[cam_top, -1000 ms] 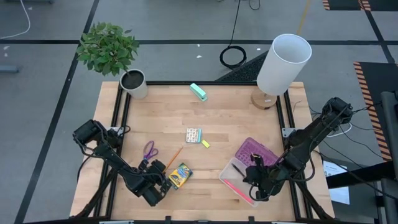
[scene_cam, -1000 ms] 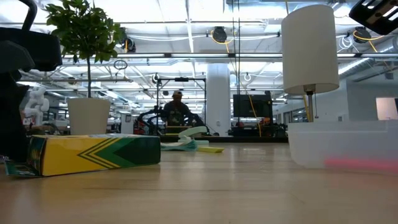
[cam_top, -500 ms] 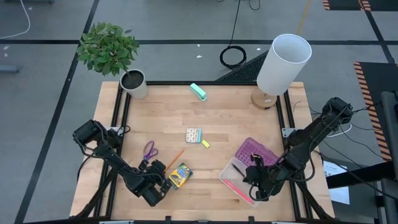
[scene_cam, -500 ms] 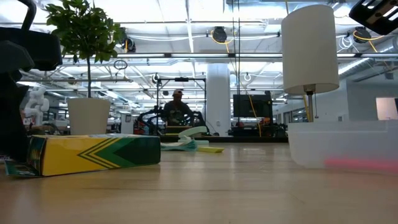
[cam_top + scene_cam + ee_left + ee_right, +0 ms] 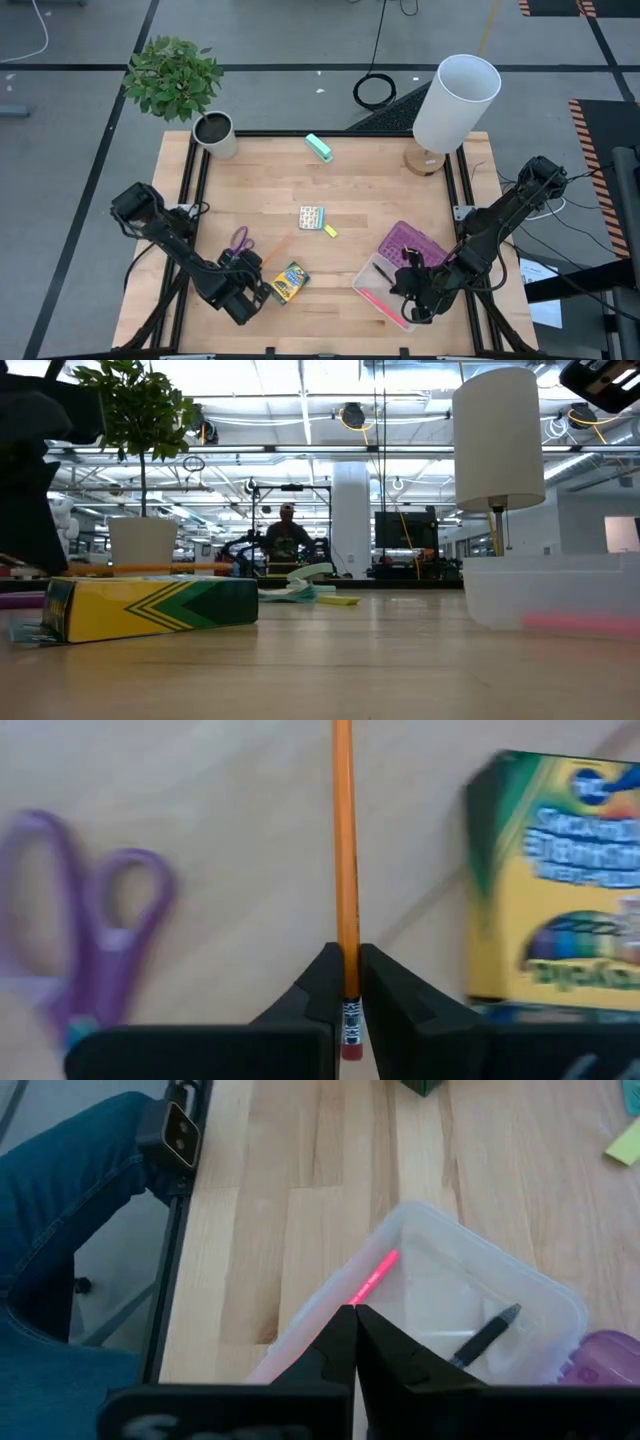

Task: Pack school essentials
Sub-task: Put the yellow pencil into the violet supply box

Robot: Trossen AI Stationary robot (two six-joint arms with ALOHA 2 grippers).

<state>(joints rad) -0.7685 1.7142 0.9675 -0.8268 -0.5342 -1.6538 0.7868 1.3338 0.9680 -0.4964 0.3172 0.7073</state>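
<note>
My left gripper (image 5: 347,975) is shut on the orange pencil (image 5: 343,840), near the table's front left (image 5: 257,272). The purple-handled scissors (image 5: 90,950) lie on the table on one side of it, the green-yellow crayon box (image 5: 555,900) on the other. The multicoloured card (image 5: 312,216) and yellow eraser (image 5: 330,231) lie mid-table. My right gripper (image 5: 352,1330) is shut with nothing in it, above the clear container (image 5: 450,1310), which holds a red pen (image 5: 370,1275) and a dark pen (image 5: 487,1335). My left gripper pinches the pencil between its two fingers close to its eraser end (image 5: 346,952). The pencil runs on forward in line with the fingers, toward the table's far right. In the low view the pencil (image 5: 150,568) hangs level, lifted clear of the table.
A purple lid (image 5: 410,243) lies beside the container. A teal block (image 5: 319,148) sits near the far edge, a lamp (image 5: 455,105) at the far right, a potted plant (image 5: 214,133) at the far left. A person's blue-clad leg (image 5: 70,1230) is beside the table.
My left gripper has gone up and slightly toward the table's left edge with the pencil. The pencil has come up off the table and now shows level above the crayon box in the low view.
</note>
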